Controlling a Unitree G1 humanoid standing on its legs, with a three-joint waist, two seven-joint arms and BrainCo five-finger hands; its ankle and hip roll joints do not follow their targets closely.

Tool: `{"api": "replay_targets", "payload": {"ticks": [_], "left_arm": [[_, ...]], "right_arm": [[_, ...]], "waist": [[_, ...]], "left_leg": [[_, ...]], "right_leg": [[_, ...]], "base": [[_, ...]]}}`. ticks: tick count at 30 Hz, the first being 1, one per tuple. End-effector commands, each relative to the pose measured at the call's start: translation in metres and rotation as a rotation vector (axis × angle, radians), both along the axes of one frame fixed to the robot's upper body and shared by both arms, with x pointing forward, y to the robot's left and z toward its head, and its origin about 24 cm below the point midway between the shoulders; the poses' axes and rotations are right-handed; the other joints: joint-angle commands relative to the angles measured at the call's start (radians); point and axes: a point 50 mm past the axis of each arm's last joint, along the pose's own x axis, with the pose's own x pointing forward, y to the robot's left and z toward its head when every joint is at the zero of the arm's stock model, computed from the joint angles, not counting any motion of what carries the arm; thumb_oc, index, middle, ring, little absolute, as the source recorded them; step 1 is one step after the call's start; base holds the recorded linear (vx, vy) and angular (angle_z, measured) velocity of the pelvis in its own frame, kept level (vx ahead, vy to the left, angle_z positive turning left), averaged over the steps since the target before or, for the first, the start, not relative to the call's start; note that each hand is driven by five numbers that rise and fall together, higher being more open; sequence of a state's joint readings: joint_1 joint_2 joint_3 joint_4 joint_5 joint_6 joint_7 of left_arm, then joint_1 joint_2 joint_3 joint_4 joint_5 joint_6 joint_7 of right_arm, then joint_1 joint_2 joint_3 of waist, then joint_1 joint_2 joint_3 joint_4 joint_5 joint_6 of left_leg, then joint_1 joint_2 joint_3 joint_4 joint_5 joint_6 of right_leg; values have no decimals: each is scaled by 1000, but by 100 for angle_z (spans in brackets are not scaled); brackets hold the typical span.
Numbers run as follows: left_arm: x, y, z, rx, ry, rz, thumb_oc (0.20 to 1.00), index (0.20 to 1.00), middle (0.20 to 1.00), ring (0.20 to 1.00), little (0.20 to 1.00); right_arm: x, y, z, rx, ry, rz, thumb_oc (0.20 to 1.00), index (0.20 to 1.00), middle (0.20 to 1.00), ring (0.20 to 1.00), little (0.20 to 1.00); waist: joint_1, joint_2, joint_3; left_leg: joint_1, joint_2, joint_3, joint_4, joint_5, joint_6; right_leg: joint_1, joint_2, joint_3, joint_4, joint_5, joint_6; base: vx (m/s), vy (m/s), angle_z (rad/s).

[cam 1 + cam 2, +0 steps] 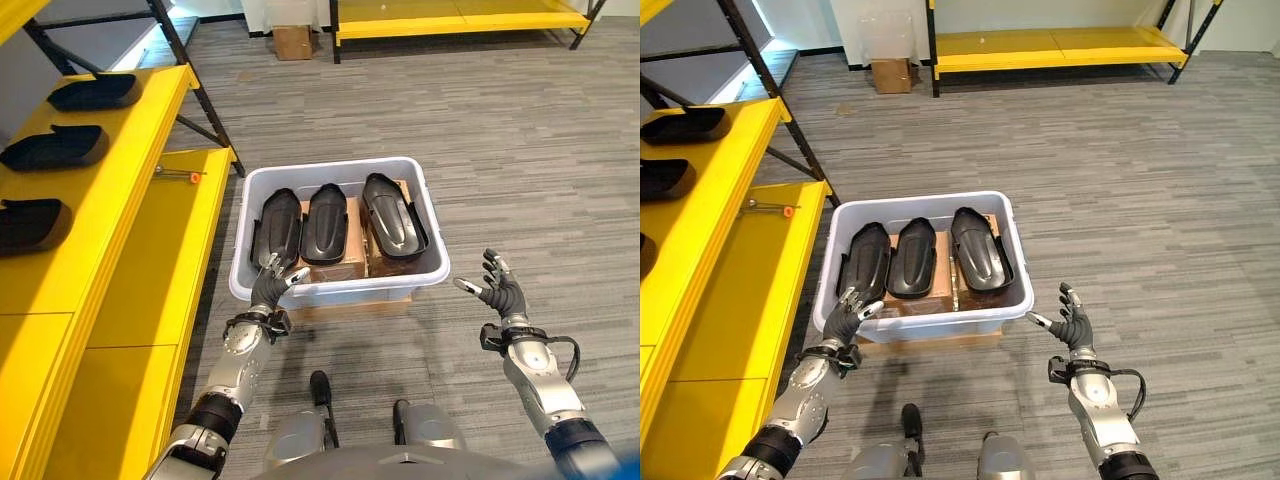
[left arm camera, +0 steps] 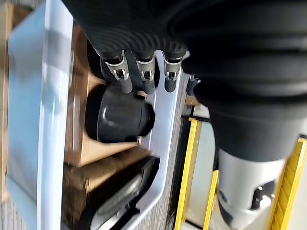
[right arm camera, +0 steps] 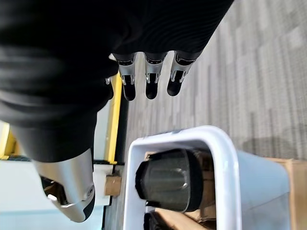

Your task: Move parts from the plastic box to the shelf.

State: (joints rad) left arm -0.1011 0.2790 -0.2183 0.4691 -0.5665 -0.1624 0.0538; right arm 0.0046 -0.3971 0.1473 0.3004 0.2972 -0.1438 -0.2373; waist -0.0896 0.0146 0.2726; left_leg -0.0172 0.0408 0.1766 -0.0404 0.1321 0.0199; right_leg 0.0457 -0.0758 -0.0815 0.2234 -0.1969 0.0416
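Three black moulded plastic parts (image 1: pixel 327 222) are lying side by side on brown cardboard packing (image 1: pixel 340 268) inside the pale grey plastic box (image 1: pixel 420 200), tilted so each can be taken from the near end. Reaching over the near rim, the left hand (image 1: pixel 270 285) is hovering at the leftmost part (image 1: pixel 277 226) with fingers loosely spread and gripping nothing; contact cannot be confirmed. Hanging well clear of the box's near corner, the right hand (image 1: pixel 497 292) is also spreading its fingers wide and carrying nothing. Beyond the left hand, the yellow metal shelf (image 1: pixel 150 130) is already bearing three similar black parts (image 1: pixel 55 146) in a row. An orange-handled tool (image 1: pixel 180 175) is resting on the lower yellow tier, and a small cardboard carton (image 1: pixel 293 41) is standing far off on the grey carpet floor (image 1: pixel 520 150). By judgement, the box rim is the chief obstruction to lifting.
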Motion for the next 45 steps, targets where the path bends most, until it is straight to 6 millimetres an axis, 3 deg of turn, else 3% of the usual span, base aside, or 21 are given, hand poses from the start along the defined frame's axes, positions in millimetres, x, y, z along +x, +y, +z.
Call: {"api": "replay_targets", "payload": {"ticks": [1, 8, 11, 14, 16, 18, 19, 23, 33, 40, 45], "left_arm": [[6, 2, 19, 41, -88, 15, 1000, 1000, 1000, 1000, 1000], [2, 12, 26, 85, -128, -3, 1000, 1000, 1000, 1000, 1000], [3, 13, 30, 108, -138, -55, 1000, 1000, 1000, 1000, 1000], [5, 15, 34, 118, -142, -50, 1000, 1000, 1000, 1000, 1000], [5, 19, 35, 111, -145, -27, 1000, 1000, 1000, 1000, 1000], [6, 21, 38, 118, -156, -32, 1000, 1000, 1000, 1000, 1000], [6, 18, 38, 110, -154, -43, 1000, 1000, 1000, 1000, 1000], [3, 11, 34, 104, -144, -55, 1000, 1000, 1000, 1000, 1000], [-2, 2, 26, 59, -116, -71, 1000, 1000, 1000, 1000, 1000], [-2, 2, 25, 105, -105, -113, 1000, 1000, 1000, 1000, 1000], [-4, 12, 27, 87, -98, -75, 1000, 1000, 1000, 1000, 1000]], "right_arm": [[2, 0, 15, 9, -94, -13, 1000, 1000, 1000, 1000, 1000], [9, 7, 31, 12, -178, 48, 1000, 1000, 1000, 1000, 1000], [14, 10, 35, 39, -191, 61, 1000, 1000, 1000, 1000, 1000], [21, 15, 38, 75, -201, 90, 1000, 1000, 1000, 1000, 1000], [23, 18, 39, 83, -208, 121, 1000, 1000, 1000, 1000, 1000], [25, 22, 40, 77, -214, 141, 1000, 1000, 1000, 1000, 1000], [25, 19, 41, 68, -212, 141, 1000, 1000, 1000, 1000, 1000], [23, 17, 41, 40, -195, 150, 1000, 1000, 1000, 1000, 1000], [17, 10, 34, -8, -138, 144, 1000, 1000, 1000, 1000, 1000], [18, 15, 40, -45, -178, 174, 1000, 1000, 1000, 1000, 1000], [19, 13, 51, -78, -209, 239, 1000, 1000, 1000, 1000, 1000]], "waist": [[-8, -35, -38], [25, -61, -51], [45, -73, -52], [59, -78, -29], [63, -81, -14], [54, -92, 3], [46, -91, 1], [44, -91, -19], [30, -79, -35], [24, -75, -32], [21, -62, -12]], "left_leg": [[-26, 14, 16, 106, -131, -34], [-5, -1, 38, 134, -178, -2], [-7, -4, 62, 163, -205, 25], [27, 11, 103, 170, -228, 43], [52, 24, 125, 164, -228, 30], [77, 34, 121, 155, -239, 16], [84, 44, 112, 146, -229, 8], [85, 48, 107, 128, -207, -9], [119, 42, 112, 93, -195, -21], [106, 35, 105, 115, -216, -10], [63, 26, 58, 237, -255, -12]], "right_leg": [[23, 5, -19, -137, 141, 19], [19, -33, -39, -124, 152, 48], [18, -43, -72, -50, 131, 60], [-79, -88, -137, 102, 203, 86], [-93, -115, -163, 62, 243, 92], [-133, -124, -133, -20, 312, 116], [-117, -102, -117, -62, 284, 117], [-75, -83, -122, -124, 262, 107], [1, -64, -135, -153, 212, 74], [-11, -57, -117, -122, 189, 71], [-17, -60, -90, -74, 155, 43]], "base": [[75, 114, -6], [82, 201, -2], [23, 159, -13], [13, 70, -26], [1, -88, -81], [29, -238, -54], [77, -239, -27], [55, -137, 16], [72, -43, 1], [33, -104, 3], [-18, -184, 8]]}}
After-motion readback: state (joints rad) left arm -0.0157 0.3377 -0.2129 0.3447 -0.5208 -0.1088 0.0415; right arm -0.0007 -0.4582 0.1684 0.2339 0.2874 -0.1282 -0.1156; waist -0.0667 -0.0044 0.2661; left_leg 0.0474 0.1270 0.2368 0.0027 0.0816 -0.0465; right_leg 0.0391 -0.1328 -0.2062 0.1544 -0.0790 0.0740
